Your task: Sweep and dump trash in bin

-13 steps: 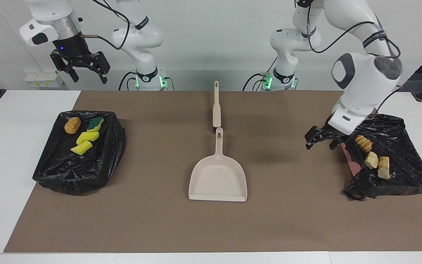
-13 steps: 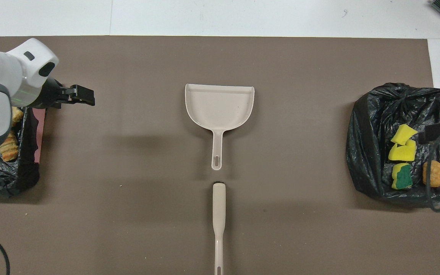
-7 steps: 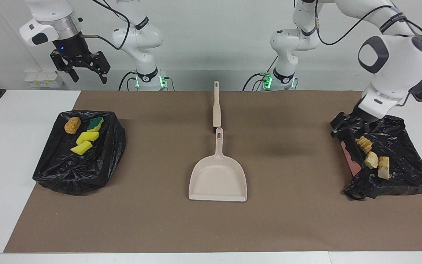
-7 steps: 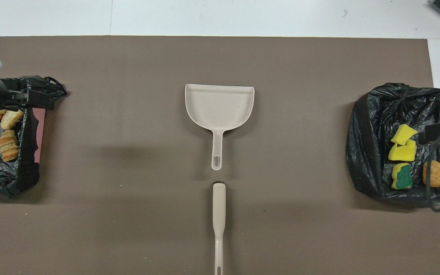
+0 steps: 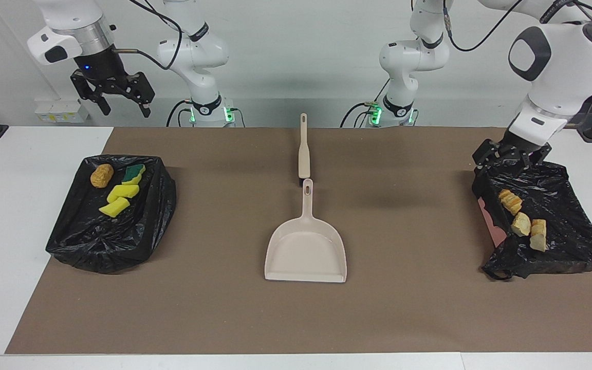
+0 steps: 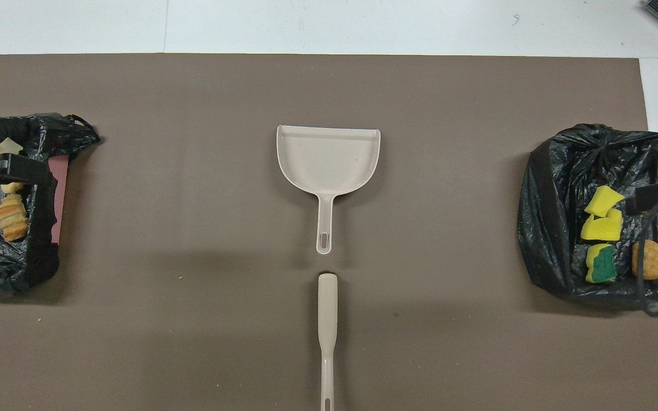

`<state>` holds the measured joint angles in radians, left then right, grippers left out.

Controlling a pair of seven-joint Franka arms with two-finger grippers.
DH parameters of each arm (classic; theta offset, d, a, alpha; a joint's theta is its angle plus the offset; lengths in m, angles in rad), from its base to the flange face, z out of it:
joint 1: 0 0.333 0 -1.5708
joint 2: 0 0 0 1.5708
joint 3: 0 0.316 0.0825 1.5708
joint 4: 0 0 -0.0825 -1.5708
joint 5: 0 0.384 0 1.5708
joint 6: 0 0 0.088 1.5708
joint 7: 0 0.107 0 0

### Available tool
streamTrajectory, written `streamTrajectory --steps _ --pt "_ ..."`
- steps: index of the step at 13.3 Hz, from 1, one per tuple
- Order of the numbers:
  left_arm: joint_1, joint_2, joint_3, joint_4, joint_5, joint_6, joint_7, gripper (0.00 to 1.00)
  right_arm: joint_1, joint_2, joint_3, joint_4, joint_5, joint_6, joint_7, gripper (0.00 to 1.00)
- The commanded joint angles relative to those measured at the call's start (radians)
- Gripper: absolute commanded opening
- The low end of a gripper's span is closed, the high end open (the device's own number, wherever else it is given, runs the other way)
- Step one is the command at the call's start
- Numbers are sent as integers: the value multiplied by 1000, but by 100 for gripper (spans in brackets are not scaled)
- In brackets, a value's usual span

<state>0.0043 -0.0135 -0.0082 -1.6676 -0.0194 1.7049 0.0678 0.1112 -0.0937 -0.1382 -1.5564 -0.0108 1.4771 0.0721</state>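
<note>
The trash lies in two black-bag-lined bins. Yellow sponge pieces (image 5: 123, 191), a green-topped sponge (image 5: 133, 173) and a brown lump (image 5: 102, 176) lie in the bin (image 5: 111, 241) at the right arm's end. Several bread-like chunks (image 5: 520, 224) lie in the bin (image 5: 573, 246) at the left arm's end. My right gripper (image 5: 121, 108) is open and empty, high over the sponge bin. My left gripper (image 5: 509, 159) hangs open and empty over the bread bin. In the overhead view the left gripper (image 6: 3, 171) partly covers the bread (image 6: 11, 216).
A beige dustpan (image 5: 306, 252) lies mid-mat with its handle toward the robots. A beige brush (image 5: 303, 154) lies in line with it, nearer the robots. A brown mat (image 5: 404, 308) covers the white table. A pink bin wall (image 5: 496, 231) shows under the bag.
The left gripper has moved from over the mat beside the bread bin to over the bin, rising a little. The right arm has not moved.
</note>
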Motion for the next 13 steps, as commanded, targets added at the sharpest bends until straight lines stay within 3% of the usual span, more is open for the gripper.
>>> streamTrajectory --steps 1,7,10,13 --pt "5 -36 16 -23 16 -22 39 100 -15 -12 8 -17 20 12 -26 100" --pt "-10 13 14 94 18 -143 35 100 -15 -12 8 -17 20 12 -26 100" --pt "-13 42 5 104 19 -156 35 100 -15 -12 8 -17 18 12 -26 100" --pt "-21 121 -6 227 18 -247 36 100 -15 -12 8 -17 20 12 -26 100"
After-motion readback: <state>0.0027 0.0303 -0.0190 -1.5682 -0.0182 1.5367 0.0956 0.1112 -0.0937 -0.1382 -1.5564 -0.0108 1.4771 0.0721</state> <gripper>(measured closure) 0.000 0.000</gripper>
